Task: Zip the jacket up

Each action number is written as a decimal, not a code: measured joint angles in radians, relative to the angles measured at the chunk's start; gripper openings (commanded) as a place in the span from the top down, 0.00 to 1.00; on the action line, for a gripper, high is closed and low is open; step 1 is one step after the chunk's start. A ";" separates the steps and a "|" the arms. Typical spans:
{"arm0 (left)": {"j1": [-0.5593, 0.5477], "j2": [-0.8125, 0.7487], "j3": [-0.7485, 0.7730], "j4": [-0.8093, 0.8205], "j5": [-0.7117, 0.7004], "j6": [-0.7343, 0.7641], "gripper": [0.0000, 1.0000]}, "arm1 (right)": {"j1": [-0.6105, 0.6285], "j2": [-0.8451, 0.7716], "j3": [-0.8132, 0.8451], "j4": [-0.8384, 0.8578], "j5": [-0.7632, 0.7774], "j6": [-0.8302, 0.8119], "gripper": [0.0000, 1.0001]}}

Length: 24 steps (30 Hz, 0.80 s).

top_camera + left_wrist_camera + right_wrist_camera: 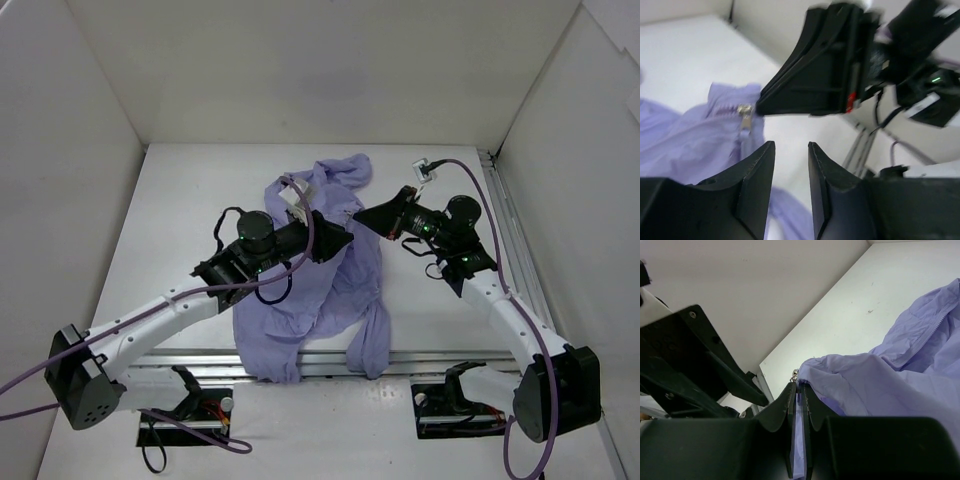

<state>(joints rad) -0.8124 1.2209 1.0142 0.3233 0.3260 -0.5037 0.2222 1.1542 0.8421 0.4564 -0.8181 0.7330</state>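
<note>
Closing on air: the zipper pull sits outside the gap

The left pincer [790,148] stands released, fingers parted with nothing between them. The zipper pull [745,114] hangs just ahead of it and off to one side of the gap, not inside it. The right pincer [799,389] is clenched on a thin fold of the jacket [330,270] right beside the zipper teeth, holding that edge lifted close above the left pincer's tips. The rest of the jacket lies crumpled on the surface [200,190] below and behind both pincers, one end trailing over the near edge.

The likeliest failure is a miss. If the left pincer shuts where it hangs, it would probably catch nothing, or only loose cloth next to the pull. The pull is small and dangling, so a brush from one finger could swing it aside.

The two pincers are also very near each other, and a careless approach could knock them together.

The right pincer's hold is narrow, so a hard tug on the slider might drag the fold free. Bunched cloth near the teeth could jam the slider. Whether both zipper halves are engaged cannot be told.
</note>
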 measured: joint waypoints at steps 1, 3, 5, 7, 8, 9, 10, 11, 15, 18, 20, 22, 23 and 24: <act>-0.011 0.010 0.012 -0.045 -0.026 0.018 0.71 | 0.000 0.000 0.000 0.000 0.002 0.000 1.00; -0.026 0.025 0.029 -0.121 -0.072 0.050 0.70 | 0.000 0.000 0.000 0.000 0.003 0.000 1.00; -0.040 0.035 0.042 -0.181 -0.114 0.076 0.70 | 0.000 0.000 0.000 0.000 0.005 0.000 1.00; -0.048 0.045 0.060 -0.231 -0.150 0.096 0.70 | 0.000 0.000 0.000 -0.001 0.006 0.000 1.00; -0.050 0.051 0.072 -0.252 -0.170 0.105 0.70 | 0.000 0.000 0.000 -0.001 0.005 0.000 1.00; -0.051 0.058 0.086 -0.270 -0.187 0.113 0.70 | 0.000 0.000 0.000 -0.001 0.005 0.000 1.00; -0.051 0.063 0.097 -0.282 -0.201 0.120 0.70 | 0.000 0.000 0.000 -0.002 0.005 0.000 1.00; -0.051 0.069 0.107 -0.290 -0.216 0.127 0.70 | 0.000 0.000 0.000 -0.002 0.006 0.000 1.00; -0.051 0.082 0.127 -0.312 -0.248 0.139 0.70 | 0.000 0.000 0.000 -0.004 0.005 0.000 1.00; -0.051 0.093 0.136 -0.320 -0.253 0.146 0.71 | 0.000 0.000 0.000 -0.006 0.005 0.000 1.00; -0.051 0.098 0.137 -0.323 -0.253 0.150 0.71 | 0.000 0.000 0.000 -0.007 0.005 0.000 1.00; -0.051 0.101 0.137 -0.324 -0.252 0.152 0.70 | 0.000 0.000 0.000 -0.007 0.005 0.000 1.00; -0.051 0.103 0.137 -0.324 -0.252 0.152 0.70 | 0.000 0.000 0.000 -0.007 0.005 0.000 1.00; -0.051 0.105 0.137 -0.324 -0.252 0.152 0.70 | 0.000 0.000 0.000 -0.007 0.005 0.000 1.00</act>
<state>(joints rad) -0.8631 1.3258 1.1511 -0.0010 0.0742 -0.3515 0.2226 1.1542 0.8421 0.4496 -0.8127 0.7330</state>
